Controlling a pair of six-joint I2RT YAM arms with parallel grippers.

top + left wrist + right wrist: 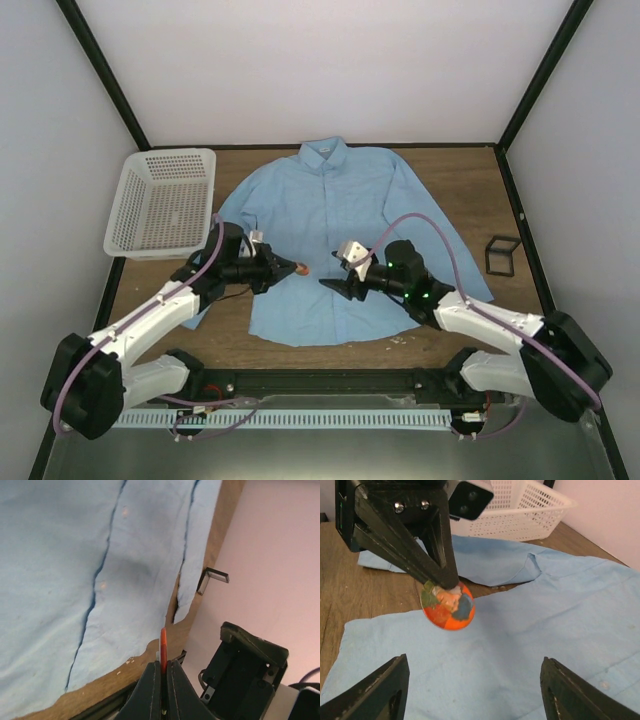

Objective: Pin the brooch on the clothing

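Observation:
The clothing (330,215), a light blue collared shirt, lies flat on the table. My left gripper (296,268) is shut on the brooch (304,269), a small orange-red disc, and holds it well above the shirt's lower front. The left wrist view shows the brooch (163,645) edge-on, pinched between the closed jaws. In the right wrist view the brooch (448,607) faces the camera with a coloured picture on it, hanging above the clothing (545,630). My right gripper (331,284) stands open a short way to its right, pointing at it, with nothing between its fingers (380,690).
A white mesh basket (165,200) stands at the back left, close to the shirt's sleeve. A small black square frame box (503,255) sits at the right edge of the wooden table (470,190). Black frame rails border the table.

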